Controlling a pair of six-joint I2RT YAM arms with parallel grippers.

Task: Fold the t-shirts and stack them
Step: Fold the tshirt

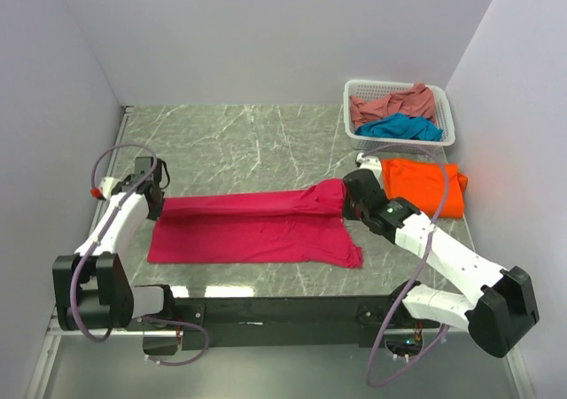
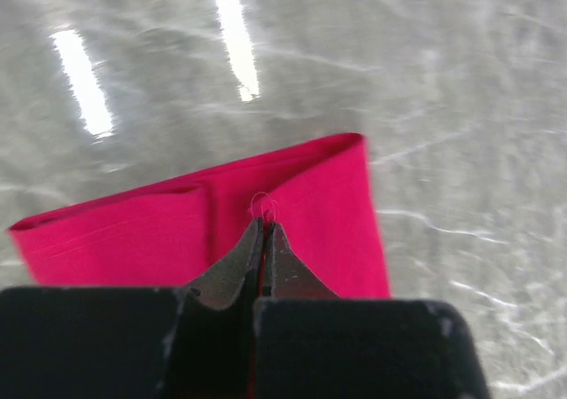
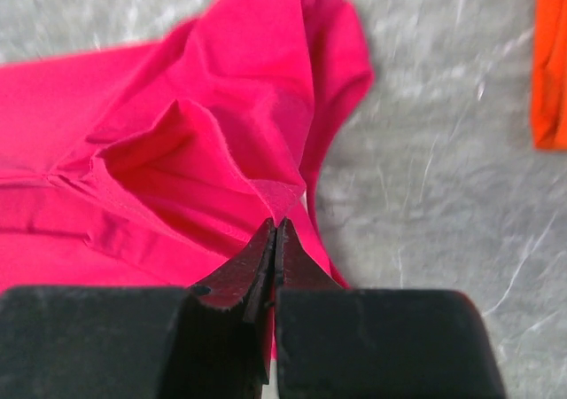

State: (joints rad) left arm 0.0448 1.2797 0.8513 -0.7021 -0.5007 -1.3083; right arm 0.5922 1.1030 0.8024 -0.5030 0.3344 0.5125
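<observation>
The magenta-pink t-shirt (image 1: 252, 226) lies stretched across the middle of the table, its far edge lifted between the two arms. My left gripper (image 1: 158, 201) is shut on its left end; the left wrist view shows the cloth (image 2: 301, 204) pinched at the fingertips (image 2: 265, 226). My right gripper (image 1: 347, 202) is shut on its right end, with bunched cloth (image 3: 221, 133) at the tips (image 3: 276, 226). The bright orange t-shirt (image 1: 423, 186) lies folded at the right. The teal-blue t-shirt (image 1: 403, 128) and the dusty salmon-pink t-shirt (image 1: 390, 105) sit in the basket.
A white lattice basket (image 1: 448, 120) stands at the back right corner. Grey walls close in the marble table (image 1: 230, 142) on the left, back and right. The orange shirt's edge shows in the right wrist view (image 3: 551, 62).
</observation>
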